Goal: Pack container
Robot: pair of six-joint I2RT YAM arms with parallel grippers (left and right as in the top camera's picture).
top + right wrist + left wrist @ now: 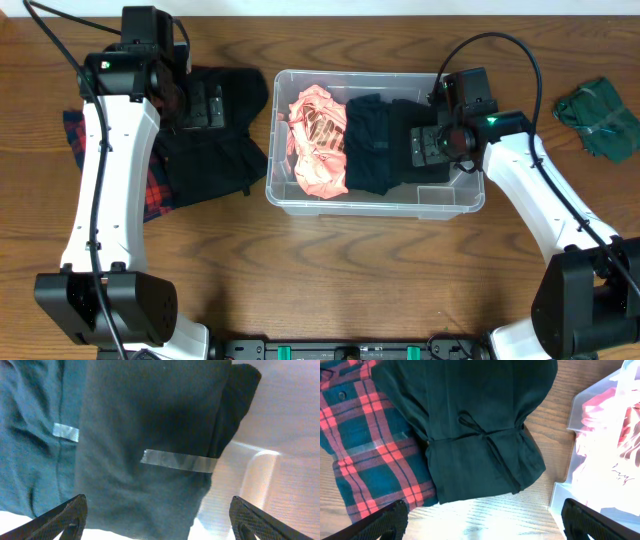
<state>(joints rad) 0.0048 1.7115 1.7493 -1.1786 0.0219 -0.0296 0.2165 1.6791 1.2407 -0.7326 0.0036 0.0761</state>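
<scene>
The clear plastic container (375, 203) stands mid-table and holds a pink garment (318, 140), a dark teal folded garment (367, 145) and a black folded garment (410, 120). My right gripper (432, 146) is open and hovers inside the container over the black garment (150, 435), holding nothing. My left gripper (205, 105) is open and empty above a black garment (215, 150) that lies on the table left of the container. That black garment (470, 425) has a tie cord. A red plaid shirt (365, 450) lies beside it.
A dark green bundled garment (600, 118) lies at the far right of the table. The container's left wall (580, 455) shows at the right of the left wrist view. Cables run from both grippers back along the arms.
</scene>
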